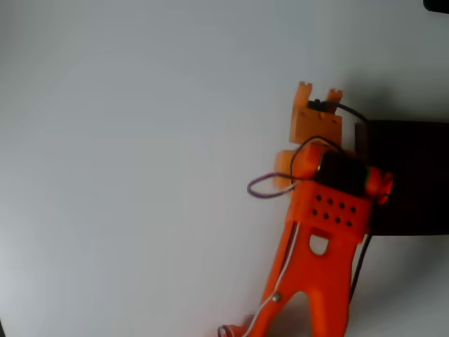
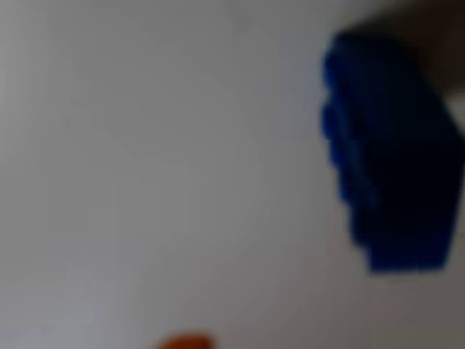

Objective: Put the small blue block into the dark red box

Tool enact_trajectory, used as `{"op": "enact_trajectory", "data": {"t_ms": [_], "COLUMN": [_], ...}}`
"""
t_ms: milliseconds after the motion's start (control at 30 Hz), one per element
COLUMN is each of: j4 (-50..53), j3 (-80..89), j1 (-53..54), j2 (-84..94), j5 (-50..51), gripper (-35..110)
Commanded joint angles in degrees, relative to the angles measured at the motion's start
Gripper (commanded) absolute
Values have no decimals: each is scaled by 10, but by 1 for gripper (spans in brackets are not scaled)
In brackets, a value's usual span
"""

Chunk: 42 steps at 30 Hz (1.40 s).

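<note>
Overhead, the orange arm [image 1: 330, 210] is reaching over the white tabletop [image 1: 126, 175], its fingers [image 1: 317, 95] hanging just left of the dark red box [image 1: 410, 175]; their spread, can't tell. Wrist view: the small blue block [image 2: 389, 153] is looming blurred, close, upper right.

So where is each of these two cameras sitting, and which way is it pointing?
Overhead view: fixed above, looking straight down on the white table; it takes in the orange arm, its gripper and the dark red box at the right edge.
Wrist view: rides on the arm, looking close at the table; the small blue block is blurred at right, and an orange sliver of the robot shows at the bottom.
Shared: the white table surface.
</note>
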Motion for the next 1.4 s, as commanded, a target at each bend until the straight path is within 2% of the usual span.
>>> {"op": "enact_trajectory", "data": {"t_ms": [0, 1100, 1167, 1233, 1300, 1367], "j4": [18, -2, 16, 78, 94, 97], "j3": [-57, -125, -147, -210, -250, -257], "j1": [13, 18, 23, 30, 36, 39], "j2": [-22, -171, -188, -232, -264, -273], "j5": [10, 4, 0, -6, -28, -33], "gripper": [26, 25, 21, 14, 1, 0]}}
